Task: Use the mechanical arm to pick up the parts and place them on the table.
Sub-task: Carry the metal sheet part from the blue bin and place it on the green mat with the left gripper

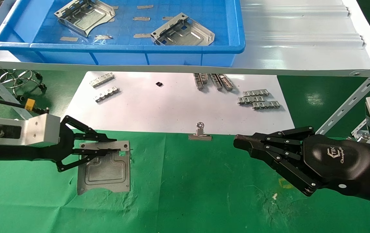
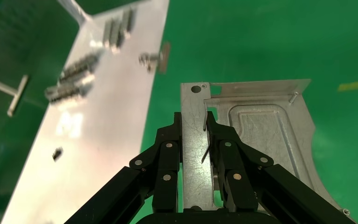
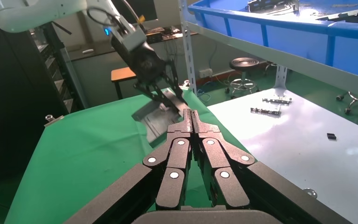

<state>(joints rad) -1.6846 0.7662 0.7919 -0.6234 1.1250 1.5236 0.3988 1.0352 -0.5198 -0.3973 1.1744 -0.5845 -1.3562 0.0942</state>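
Note:
One silver part [image 1: 107, 171] is held above the green table [image 1: 188, 194] at the left, its flange edge toward the white sheet. My left gripper [image 1: 115, 145] is shut on that flange; in the left wrist view its jaws [image 2: 194, 119] press both sides of the flange strip of the part [image 2: 265, 126]. Two more parts [image 1: 84, 14] [image 1: 183, 32] lie in the blue bin [image 1: 117, 48] on the shelf. My right gripper [image 1: 236, 142] is shut and empty, hovering over the table at the right; its own view shows its closed tips [image 3: 191, 112] and the held part [image 3: 156, 116] beyond.
A white paper sheet [image 1: 172, 106] carries several small toothed strips [image 1: 258, 98]. A binder clip [image 1: 200, 134] sits at the sheet's front edge. The grey metal shelf [image 1: 301, 32] overhangs the back of the table, with slanted braces at both sides.

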